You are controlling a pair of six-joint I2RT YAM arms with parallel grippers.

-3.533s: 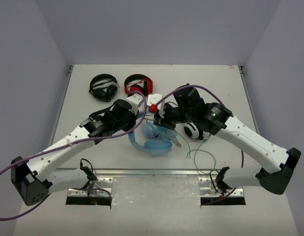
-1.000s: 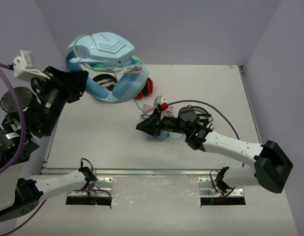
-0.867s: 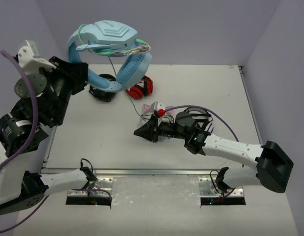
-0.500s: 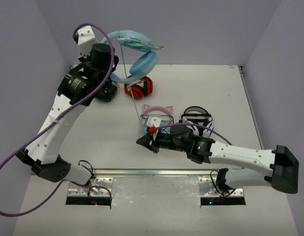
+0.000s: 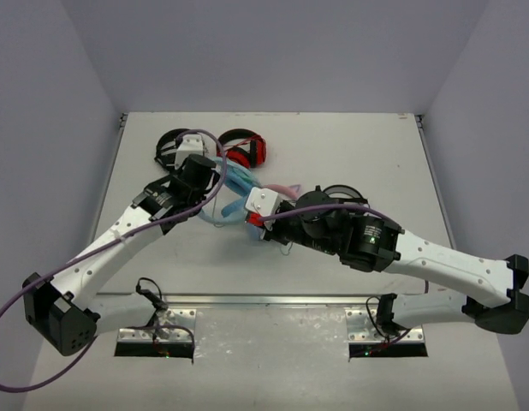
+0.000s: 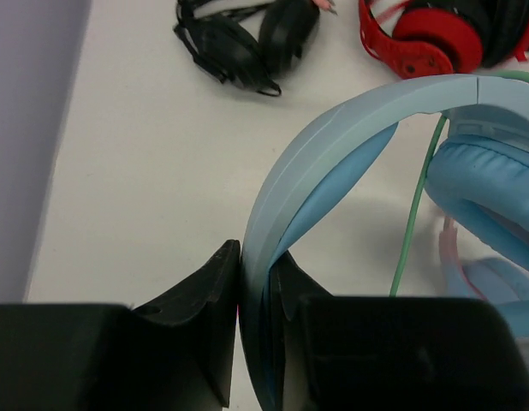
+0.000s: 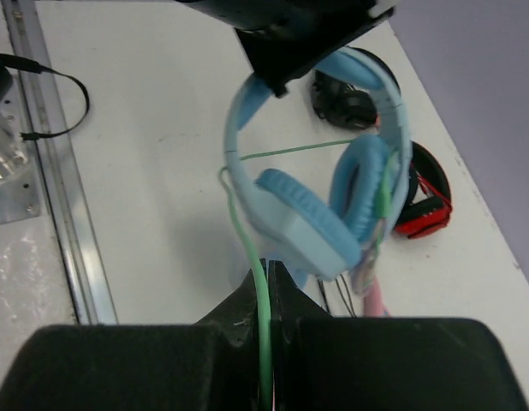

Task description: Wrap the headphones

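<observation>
Lowered from high overhead, the large light-blue over-ear headphones [image 6: 333, 137] now hang low over the white table [image 5: 350, 145], near the red headphones [image 6: 436, 34] and the black headphones [image 6: 239, 38]. The left gripper [image 6: 254, 265] pinches their padded headband. The right gripper [image 7: 266, 282] is closed on the thin light-green cable [image 7: 292, 151].

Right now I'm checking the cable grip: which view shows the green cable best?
The right wrist view: the green cable runs from the shut right gripper up to the headphones. The left wrist view shows only a short stretch beside an ear cup; in the top view the arms hide nearly all of it.
</observation>
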